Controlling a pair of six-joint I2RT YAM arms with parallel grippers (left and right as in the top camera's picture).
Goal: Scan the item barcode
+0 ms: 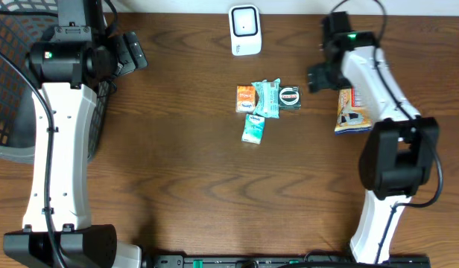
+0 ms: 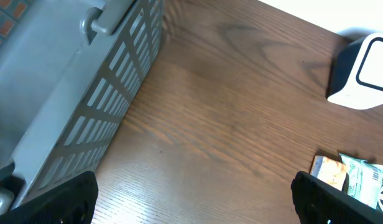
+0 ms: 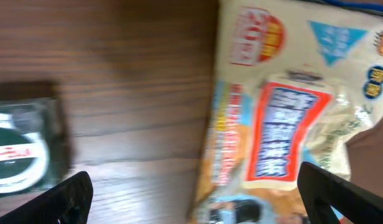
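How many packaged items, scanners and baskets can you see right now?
Packaged items: 5 (orange packet, pale green wrapped pack, dark box with round label, teal box, white-and-orange printed snack bag)
White barcode scanner: 1
Grey mesh basket: 1
Total: 7

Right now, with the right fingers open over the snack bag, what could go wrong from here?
1. The snack bag shows its printed front, no barcode visible; it may need turning before the scanner can read it.
2. The dark pack lies close to one of the right fingers; a descent could nudge it.
3. The teal packet lies against the orange pack, so lifting one may drag the other.
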